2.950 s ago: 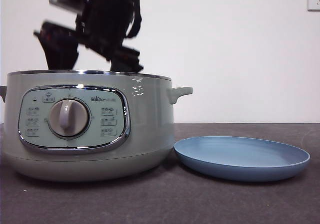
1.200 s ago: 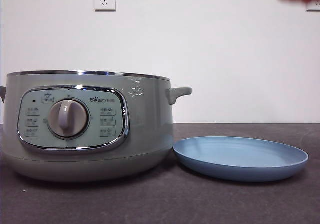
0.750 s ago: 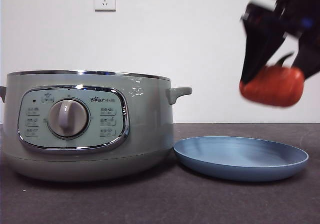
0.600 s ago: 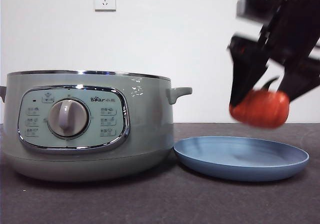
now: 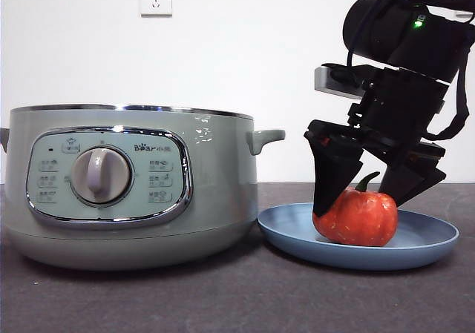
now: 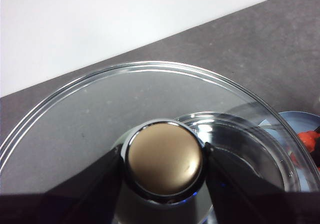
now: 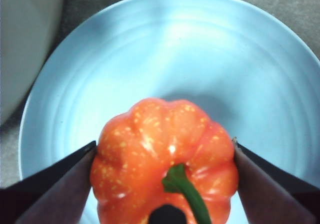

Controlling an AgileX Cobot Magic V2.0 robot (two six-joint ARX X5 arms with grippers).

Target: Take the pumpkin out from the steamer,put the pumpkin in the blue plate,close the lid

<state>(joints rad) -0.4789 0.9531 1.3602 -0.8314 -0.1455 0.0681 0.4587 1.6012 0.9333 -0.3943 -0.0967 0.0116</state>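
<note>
Pumpkin (image 5: 356,217) rests in the blue plate (image 5: 427,245), sitting upright with its green stem up, toward the middle of the plate rather than at its rim. The right hand (image 5: 361,196) is closed around it, one black jaw pressed to each flank, as the right wrist view shows (image 7: 165,176). So the first two steps look all but done: the pumpkin is out of the steamer (image 5: 215,192) and down on the plate, with only the release left. The steamer stands just beside the plate on the dark counter (image 5: 237,303), its chrome rim bare and the pot uncovered. The left hand (image 6: 164,159) grips the knob of the glass lid (image 6: 90,114), jaws snug on either side, holding it away from the pot. Closing the lid is the step that remains.
</note>
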